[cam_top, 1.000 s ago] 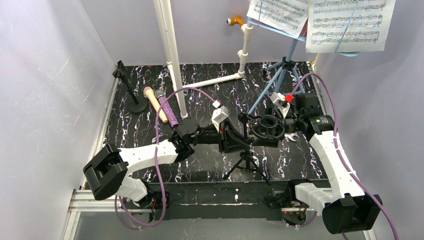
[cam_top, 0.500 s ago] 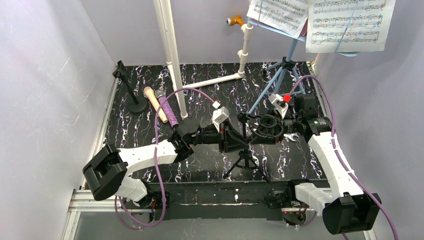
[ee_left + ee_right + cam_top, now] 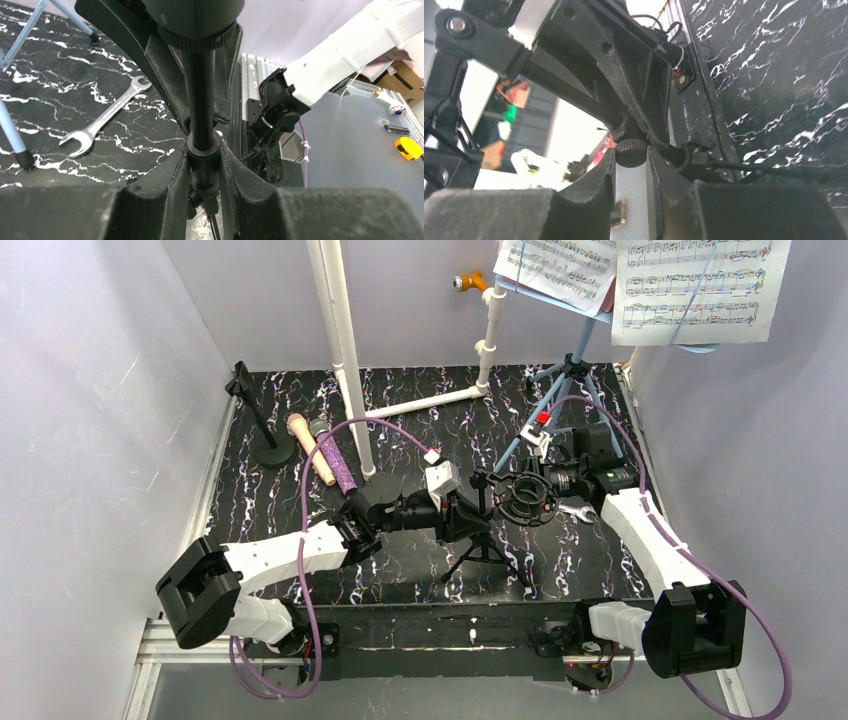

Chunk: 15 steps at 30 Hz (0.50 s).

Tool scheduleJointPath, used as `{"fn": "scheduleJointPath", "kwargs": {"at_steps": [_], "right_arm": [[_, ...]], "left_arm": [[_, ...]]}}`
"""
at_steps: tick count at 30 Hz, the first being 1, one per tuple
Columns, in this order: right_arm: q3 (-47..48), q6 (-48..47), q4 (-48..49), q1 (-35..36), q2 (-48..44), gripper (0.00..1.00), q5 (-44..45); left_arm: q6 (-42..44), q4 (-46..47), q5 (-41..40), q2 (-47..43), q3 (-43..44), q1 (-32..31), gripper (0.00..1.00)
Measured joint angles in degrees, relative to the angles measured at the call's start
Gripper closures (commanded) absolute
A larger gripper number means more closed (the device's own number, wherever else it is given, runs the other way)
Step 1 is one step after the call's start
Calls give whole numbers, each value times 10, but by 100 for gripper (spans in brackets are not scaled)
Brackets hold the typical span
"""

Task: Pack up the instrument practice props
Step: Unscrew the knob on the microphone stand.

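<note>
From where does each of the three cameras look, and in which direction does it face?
Top external: above and behind the arm bases, looking down at the table; both arms show, with the left tool and right tool meeting at the black mic tripod.
Left wrist: looks along its own fingers, shut on the tripod's pole; the right arm shows beyond.
Right wrist: looks along its own fingers, shut on a tripod knob.
Shared: top and left wrist both show the silver wrench.

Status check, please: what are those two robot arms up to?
Left gripper shut on black mic tripod. Right gripper shut on its knob. Silver wrench lies nearby, clear of tripod legs.
</note>
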Motion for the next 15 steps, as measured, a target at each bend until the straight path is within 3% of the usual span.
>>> {"fn": "scheduleJointPath", "kwargs": {"at_steps": [2,3,7,10,12,15], "right_arm": [[-19,76,45,1,-3,98,13],[-31,114,73,1,-8,90,20],[-82,236,178,2,-45,41,51],[-104,289,244,-5,-72,12,78],[-112,303,280,-11,-81,4,88],[-113,291,308,-11,-86,2,91]], "left_arm": [[7,-9,-6,0,0,0,100],[9,-13,-8,0,0,0,100],[9,-28,-14,0,0,0,100],[9,-42,-12,-3,0,0,100],[0,-49,-10,-5,0,-1,100],[-17,-51,-10,-11,-4,-2,100]]}}
